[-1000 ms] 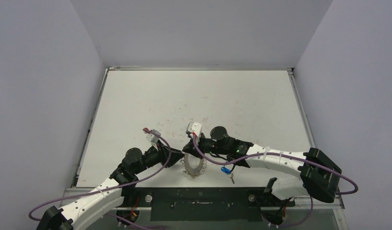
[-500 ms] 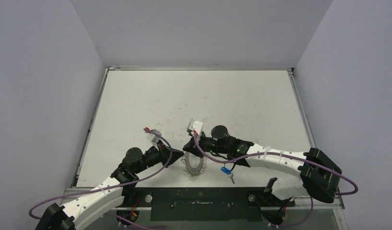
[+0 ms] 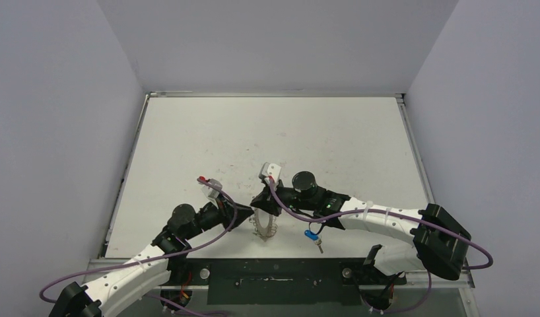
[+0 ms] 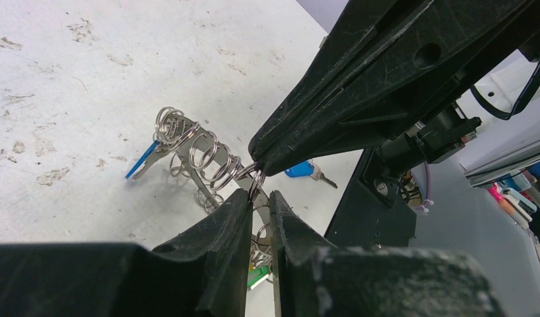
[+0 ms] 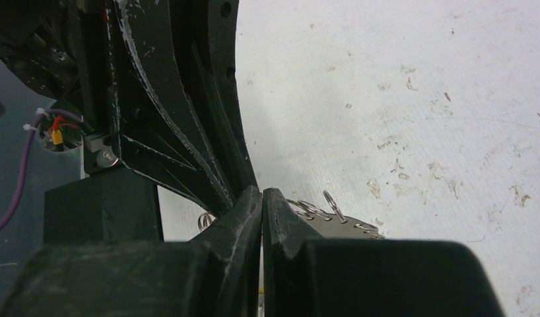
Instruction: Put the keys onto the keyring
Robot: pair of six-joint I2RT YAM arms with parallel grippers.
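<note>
The keyring (image 4: 201,153) hangs in the air at about 6 o'clock over the desk (image 3: 287,132), between the two arms. The right gripper (image 4: 259,165) is pressed together on one of its wire loops. The left gripper (image 4: 257,198) has its fingers almost together, with ring metal in the narrow gap, but I cannot tell if it truly pinches.

The likely trouble is that the two arms pull against each other and bend a loop, or that one lets go and the ring swings. The tips are almost touching, so they could knock together.

No container is in view, and the ring is the only holder. A blue key (image 4: 143,158) seems to hang at its far end and a green tag (image 4: 257,277) at its lower part. Another blue key (image 4: 300,170) lies loose on the desk at 4 o'clock of the ring.
</note>
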